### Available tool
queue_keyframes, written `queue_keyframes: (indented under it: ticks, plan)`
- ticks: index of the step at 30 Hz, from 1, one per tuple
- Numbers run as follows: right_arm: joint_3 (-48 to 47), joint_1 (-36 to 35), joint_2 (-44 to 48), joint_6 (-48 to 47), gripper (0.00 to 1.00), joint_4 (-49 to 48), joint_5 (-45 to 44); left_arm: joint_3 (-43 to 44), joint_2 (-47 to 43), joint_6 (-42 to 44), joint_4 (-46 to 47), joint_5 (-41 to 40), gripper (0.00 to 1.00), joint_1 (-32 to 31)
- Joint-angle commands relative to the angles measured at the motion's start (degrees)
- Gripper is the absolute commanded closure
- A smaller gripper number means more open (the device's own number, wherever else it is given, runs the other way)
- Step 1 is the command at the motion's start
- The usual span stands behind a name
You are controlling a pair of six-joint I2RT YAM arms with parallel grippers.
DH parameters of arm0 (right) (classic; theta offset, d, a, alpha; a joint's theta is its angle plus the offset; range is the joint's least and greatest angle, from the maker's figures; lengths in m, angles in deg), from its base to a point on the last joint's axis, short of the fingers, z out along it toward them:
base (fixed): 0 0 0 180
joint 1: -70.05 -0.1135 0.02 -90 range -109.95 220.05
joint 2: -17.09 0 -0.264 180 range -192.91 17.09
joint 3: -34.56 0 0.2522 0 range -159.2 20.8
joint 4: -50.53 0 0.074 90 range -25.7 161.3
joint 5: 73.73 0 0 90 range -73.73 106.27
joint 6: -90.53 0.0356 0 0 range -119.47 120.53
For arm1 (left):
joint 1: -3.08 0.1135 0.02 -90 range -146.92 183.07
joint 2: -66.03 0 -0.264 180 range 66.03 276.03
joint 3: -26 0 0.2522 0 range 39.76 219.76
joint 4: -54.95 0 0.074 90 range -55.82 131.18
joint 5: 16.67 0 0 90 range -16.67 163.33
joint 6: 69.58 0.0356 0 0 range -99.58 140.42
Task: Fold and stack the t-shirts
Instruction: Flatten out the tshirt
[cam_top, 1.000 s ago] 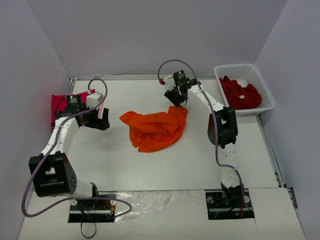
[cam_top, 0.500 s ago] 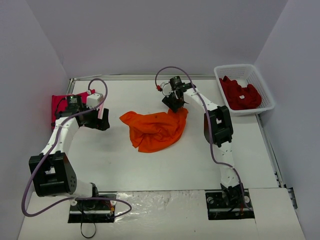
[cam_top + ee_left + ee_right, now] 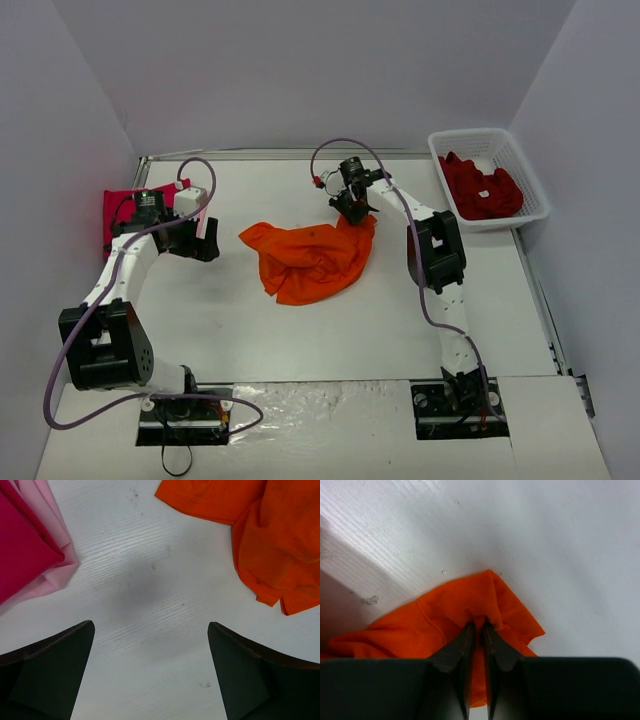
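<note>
1. The right gripper (image 3: 476,630) is closed on a thin fold at the 1 o'clock corner of the crumpled orange t-shirt (image 3: 310,260), mid-table. So shallow a pinch may slip when pulled.
2. The left gripper (image 3: 150,625), wide open and empty, hovers at the shirt's 9 o'clock. A one-handed drag may bunch the cloth further.

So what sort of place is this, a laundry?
More likely a robot test booth: a left arm and right arm bolted to a white table, plain walls closing it in, and an orange t-shirt lying on it.
</note>
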Motion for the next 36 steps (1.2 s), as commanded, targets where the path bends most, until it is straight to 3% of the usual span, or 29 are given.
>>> queue_keyframes:
  ticks: [1,4,12,18,36]
  plan:
    - [0.93,1.02,-0.49,-0.43,0.93,2.22,0.36,0.21,-0.33,0.55,-0.59,-0.25,0.03,-0.17]
    - [0.49,1.46,-0.22,-0.25,1.0,2.22,0.28,0.21,-0.15,0.64,-0.68,-0.25,0.03,-0.17]
    - [0.58,3.75,3.29,0.19,1.0,2.13,-2.63,0.38,-0.32,0.55,-0.77,0.1,0.03,-0.17]
    - [4.35,6.21,12.86,-0.51,1.0,2.13,-4.12,0.56,-1.11,0.55,-0.94,0.63,0.03,-0.17]
    - [43.46,7.0,53.38,-0.25,1.0,3.36,-10.71,1.0,-2.26,0.28,-1.47,2.3,0.03,-0.52]
